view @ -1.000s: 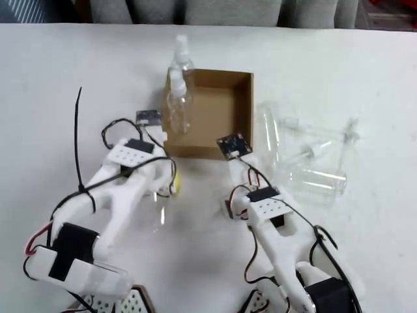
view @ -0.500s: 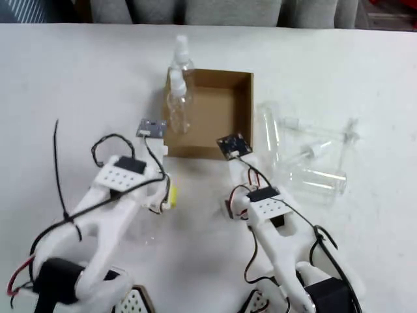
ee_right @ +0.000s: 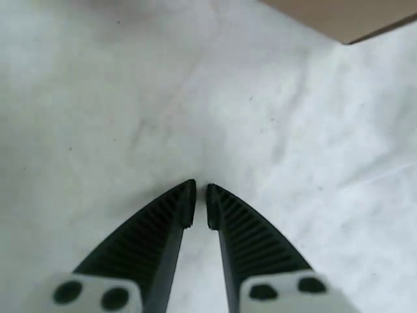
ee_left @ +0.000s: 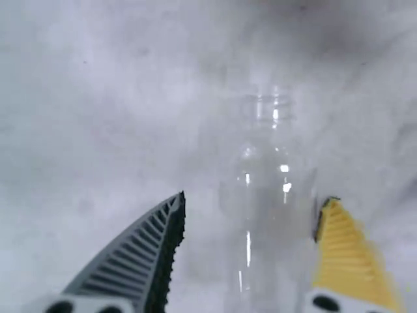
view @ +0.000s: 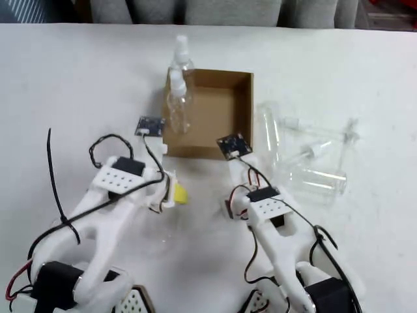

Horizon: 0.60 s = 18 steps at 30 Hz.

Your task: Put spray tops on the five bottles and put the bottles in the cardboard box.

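Left wrist view showed the left gripper [ee_left: 254, 199] wide open and holding nothing, an uncapped clear bottle [ee_left: 268, 163] lying between its fingers with the neck pointing away. A good grasp would close squarely on the body. The right gripper [ee_right: 201, 195] hung almost closed, empty
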Motion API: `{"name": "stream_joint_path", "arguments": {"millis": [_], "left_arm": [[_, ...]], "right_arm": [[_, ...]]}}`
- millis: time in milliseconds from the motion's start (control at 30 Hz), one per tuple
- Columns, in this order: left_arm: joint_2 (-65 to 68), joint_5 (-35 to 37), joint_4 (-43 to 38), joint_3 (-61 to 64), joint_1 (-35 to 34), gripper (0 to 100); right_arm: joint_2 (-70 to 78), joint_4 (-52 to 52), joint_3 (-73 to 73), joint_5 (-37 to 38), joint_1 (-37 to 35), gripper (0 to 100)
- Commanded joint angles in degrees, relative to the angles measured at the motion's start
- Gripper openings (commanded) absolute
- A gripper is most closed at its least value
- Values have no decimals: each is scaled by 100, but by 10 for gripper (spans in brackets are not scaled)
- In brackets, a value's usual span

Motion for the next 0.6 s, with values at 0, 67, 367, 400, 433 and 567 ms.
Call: {"name": "stream_joint_path", "arguments": {"millis": [0,67,367,400,433,567], "left_arm": [[-163,-53,-53,-141,31,282],[-163,-35,167,-343,31,299],[-154,-9,431,-695,31,327],[-136,9,431,-756,31,327],[-57,141,440,-835,31,327],[716,536,475,-1363,-40,327]], "right_arm": [[-163,-127,-9,62,-57,18],[-163,-127,-9,62,-66,18],[-163,-136,-9,62,-66,18],[-163,-136,-9,62,-66,18],[-163,-136,-9,62,-66,18],[-163,-136,-9,62,-66,18]]}}
